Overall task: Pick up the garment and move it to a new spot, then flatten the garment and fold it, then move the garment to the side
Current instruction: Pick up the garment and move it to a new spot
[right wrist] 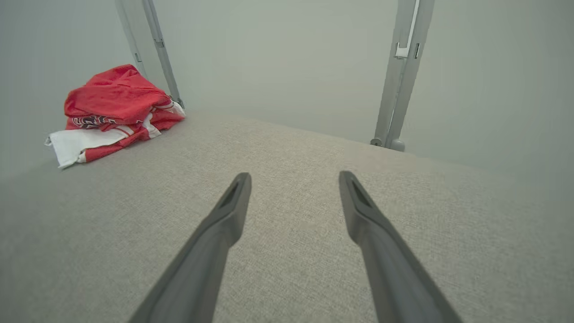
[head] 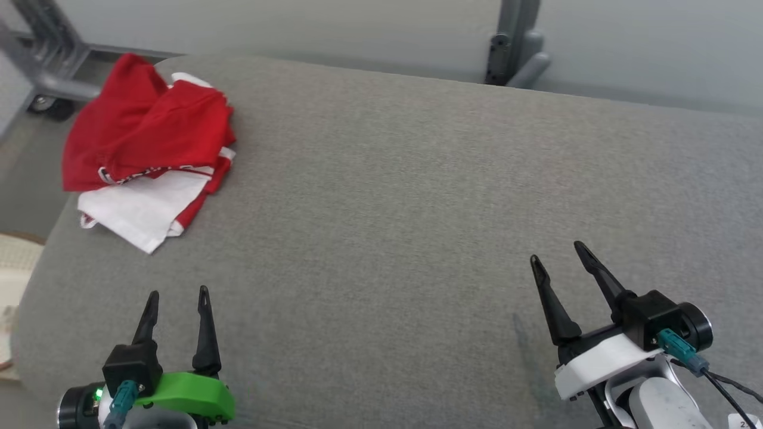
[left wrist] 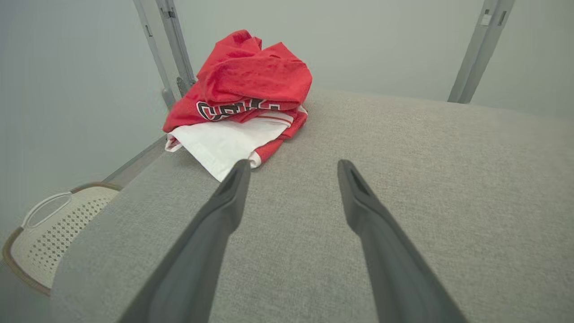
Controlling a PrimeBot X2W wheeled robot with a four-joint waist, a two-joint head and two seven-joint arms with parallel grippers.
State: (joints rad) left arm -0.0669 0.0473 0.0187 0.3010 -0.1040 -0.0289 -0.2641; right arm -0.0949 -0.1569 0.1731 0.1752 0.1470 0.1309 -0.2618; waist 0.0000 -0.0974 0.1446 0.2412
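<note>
straight ahead and slightly left of the left gripper (head: 179, 291), fingers spread wide and empty: the red-and-white garment (head: 146, 149), crumpled at the far left corner of the grey padded surface (head: 387, 208), white part nearest, long axis running roughly near to far. well apart from the right gripper (head: 555, 250), likewise wide and empty. likely a reach for the left arm first. beyond the far edge, grey metal posts (head: 512, 42) against a pale wall (head: 357, 30); low at the left, a woven basket (left wrist: 49, 237).

Soft red-and-white cloth garment (head: 146, 149) lies on matt, coarse-woven grey fabric cushion (head: 417, 208); frame (head: 512, 42) smooth grey metal.
</note>
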